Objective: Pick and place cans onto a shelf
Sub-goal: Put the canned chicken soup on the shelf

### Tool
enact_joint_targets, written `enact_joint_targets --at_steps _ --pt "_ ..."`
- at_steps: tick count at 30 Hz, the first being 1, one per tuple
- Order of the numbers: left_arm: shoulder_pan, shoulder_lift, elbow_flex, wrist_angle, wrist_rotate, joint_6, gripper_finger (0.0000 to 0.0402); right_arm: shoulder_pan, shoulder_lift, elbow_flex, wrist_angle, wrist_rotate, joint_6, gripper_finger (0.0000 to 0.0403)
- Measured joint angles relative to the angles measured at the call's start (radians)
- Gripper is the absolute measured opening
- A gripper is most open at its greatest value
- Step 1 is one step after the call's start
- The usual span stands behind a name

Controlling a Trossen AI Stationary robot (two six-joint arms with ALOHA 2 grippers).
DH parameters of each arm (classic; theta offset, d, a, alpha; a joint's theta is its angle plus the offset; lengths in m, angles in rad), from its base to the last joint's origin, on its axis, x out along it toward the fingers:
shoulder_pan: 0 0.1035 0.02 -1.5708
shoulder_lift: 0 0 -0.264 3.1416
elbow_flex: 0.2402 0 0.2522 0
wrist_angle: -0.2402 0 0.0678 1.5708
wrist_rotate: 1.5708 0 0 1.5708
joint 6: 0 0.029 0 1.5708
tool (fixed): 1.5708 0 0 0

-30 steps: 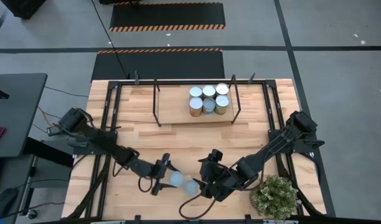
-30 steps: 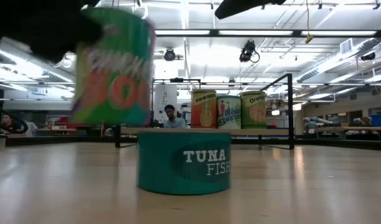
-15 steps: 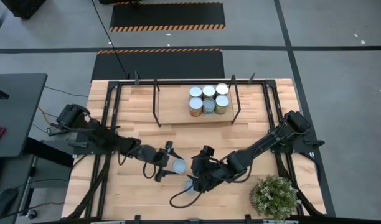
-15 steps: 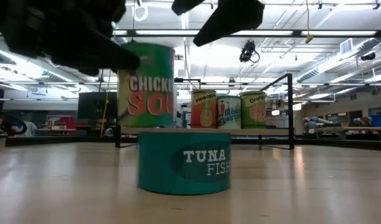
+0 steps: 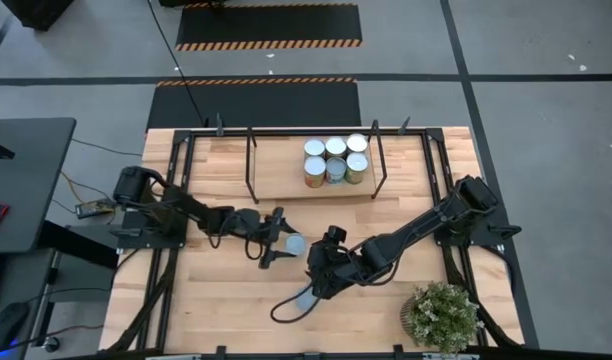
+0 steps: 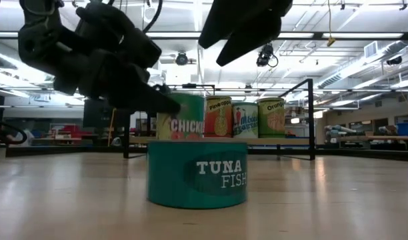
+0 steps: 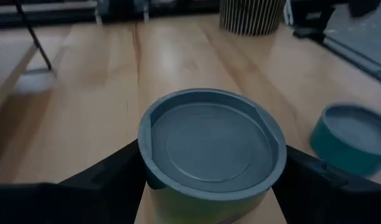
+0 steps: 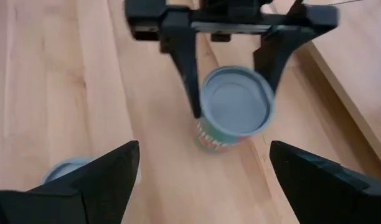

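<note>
A green soup can with a pale-blue top is held by my left gripper over the table's middle; it also shows in the left wrist view and the right wrist view. A flat teal tuna can stands on its base on the tabletop near the front. My right gripper is open and empty, above the table between the two cans. Several cans stand on the shelf at the far side. My left gripper pinches the soup can's side wall just below its top rim between its two fingers, one on each side. The fingers come level from the table's left. The can stays upright; its base is hidden behind the tuna can in the low view.
A potted plant stands at the front right corner. Black metal rails frame the shelf and the table's far part. A loose black cable loop lies near the tuna can. Bare wood lies between the grippers and the shelf.
My left gripper has carried the soup can from beside the tuna can toward the table's far edge and a little to the right, keeping it upright. My right gripper has drawn back from the tuna can toward the far edge. The tuna can has stayed put.
</note>
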Motion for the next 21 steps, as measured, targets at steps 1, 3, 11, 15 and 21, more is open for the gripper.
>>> enact_joint_targets --at_steps 1,3,11,15,21 --pt "-0.001 0.006 -0.001 -0.001 -0.007 -0.005 0.0295 -0.003 0.000 0.000 0.001 -0.001 0.000 0.0368" --pt "-0.007 0.017 0.001 0.007 -0.039 -0.006 0.0297 -0.010 0.000 0.000 0.003 -0.001 0.000 0.0368" --pt "-0.009 0.017 0.001 0.003 -0.052 -0.004 0.0363 -0.015 0.000 0.000 0.007 -0.010 0.012 0.0368" --pt "-0.009 0.013 0.000 -0.003 -0.052 0.001 0.0395 -0.020 0.000 0.000 0.007 -0.010 0.011 0.0368" --pt "-0.019 -0.037 0.001 -0.045 -0.053 0.054 0.0393 -0.049 0.000 0.000 0.015 -0.036 -0.003 0.0368"
